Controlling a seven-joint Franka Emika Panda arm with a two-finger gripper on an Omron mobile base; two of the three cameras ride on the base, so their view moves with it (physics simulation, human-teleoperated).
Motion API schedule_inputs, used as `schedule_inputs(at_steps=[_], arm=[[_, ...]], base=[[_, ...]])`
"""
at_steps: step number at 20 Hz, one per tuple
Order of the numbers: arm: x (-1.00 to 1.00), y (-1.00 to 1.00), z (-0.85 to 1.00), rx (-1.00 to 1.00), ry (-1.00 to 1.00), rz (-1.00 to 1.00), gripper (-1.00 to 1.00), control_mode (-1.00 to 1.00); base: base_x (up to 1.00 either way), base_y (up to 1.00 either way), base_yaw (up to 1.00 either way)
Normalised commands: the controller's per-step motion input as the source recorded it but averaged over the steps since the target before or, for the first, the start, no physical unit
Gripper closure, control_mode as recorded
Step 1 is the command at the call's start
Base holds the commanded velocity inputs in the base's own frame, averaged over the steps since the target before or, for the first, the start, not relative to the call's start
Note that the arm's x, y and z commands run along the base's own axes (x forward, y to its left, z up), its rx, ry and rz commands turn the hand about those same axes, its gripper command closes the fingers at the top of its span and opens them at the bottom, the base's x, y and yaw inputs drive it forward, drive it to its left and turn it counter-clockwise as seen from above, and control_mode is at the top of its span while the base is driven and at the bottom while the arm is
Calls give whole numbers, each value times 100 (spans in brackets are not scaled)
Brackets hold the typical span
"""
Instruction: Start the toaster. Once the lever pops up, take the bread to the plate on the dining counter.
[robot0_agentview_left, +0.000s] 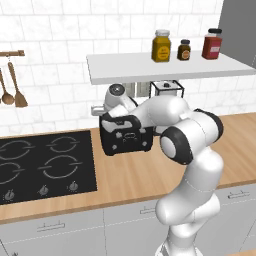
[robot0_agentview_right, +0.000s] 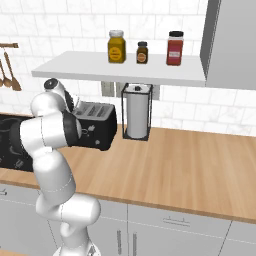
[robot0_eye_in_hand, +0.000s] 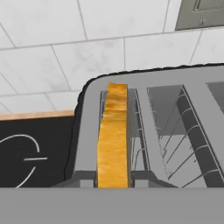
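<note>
The bread (robot0_eye_in_hand: 113, 140) stands on edge in the toaster (robot0_agentview_left: 126, 136), directly below the gripper, which is clenched around its crust. The right base view adds the toaster's slotted top.

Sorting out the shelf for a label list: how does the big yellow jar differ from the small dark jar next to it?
The squat yellow jar is clearly wider and taller than the small dark brown jar. The yellow jar has a tan lid, the dark jar a black one. The yellow jar stands at the row's left end; the dark jar stands between it and a red jar. Both stand upright on the white wall shelf.
</note>
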Motion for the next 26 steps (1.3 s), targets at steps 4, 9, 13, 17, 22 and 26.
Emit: schedule_inputs(at_steps=[4, 9, 13, 17, 22, 26], arm=[[-19, 0, 28, 0, -5, 0, 100, -100], [-22, 0, 20, 0, -2, 0, 100, -100], [-28, 3, 38, 0, -10, 0, 100, -100], [-31, 12, 47, -1, -16, 0, 100, -100], [-34, 19, 36, -2, -8, 0, 100, -100], [-41, 14, 56, -1, -2, 0, 100, -100]], base=[[0, 0, 0], [0, 0, 0], [0, 0, 0], [0, 0, 0], [0, 0, 0], [0, 0, 0]])
